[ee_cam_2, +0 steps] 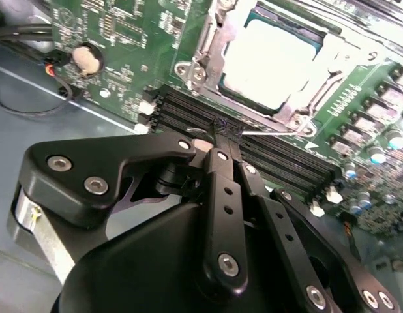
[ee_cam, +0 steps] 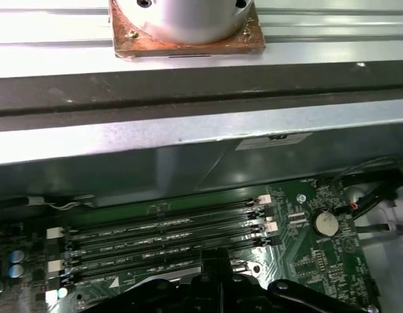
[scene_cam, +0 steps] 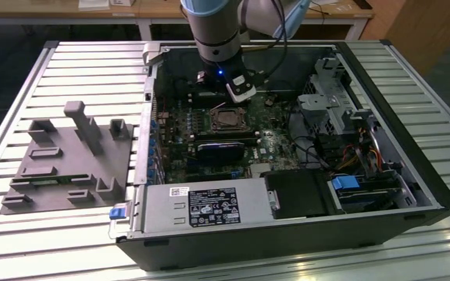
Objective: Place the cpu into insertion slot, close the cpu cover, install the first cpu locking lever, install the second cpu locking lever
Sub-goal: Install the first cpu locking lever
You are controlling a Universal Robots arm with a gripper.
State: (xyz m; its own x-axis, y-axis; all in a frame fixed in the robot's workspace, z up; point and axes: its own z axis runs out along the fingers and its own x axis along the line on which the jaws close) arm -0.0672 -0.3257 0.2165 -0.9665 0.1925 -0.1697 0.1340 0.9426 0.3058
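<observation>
tabletop (scene_cam: pixel 53 246): slatted metal, carries the computer case (scene_cam: pixel 287 240) and a grey rack (scene_cam: pixel 61 170) on the exterior view's left.
arm (scene_cam: pixel 218 29): mine, reaching down into the open case.
board (ee_cam_2: pixel 123 32): green, flat inside the case.
memory slots (ee_cam_2: pixel 280 163): black, just beside the socket (scene_cam: pixel 227 119).
claw (ee_cam_2: pixel 221 134): mine, closed, tips over the memory slots at the socket's edge.
cover (ee_cam_2: pixel 205 45): silver frame, looks flat around the chip (ee_cam_2: pixel 270 62).
chip: seated in the socket, silver top showing.
lever (ee_cam_2: pixel 273 130): thin wire, one end at my claw tips; pinched or not, can't tell.

Arm (scene_cam: pixel 218 29) hangs near vertical, wrist (scene_cam: pixel 220 73) low. Claw (ee_cam_2: pixel 221 135) points down at a slight tilt. Black fingers (ee_cam_2: pixel 222 195) pressed together at the tips, side linkages folded in.
</observation>
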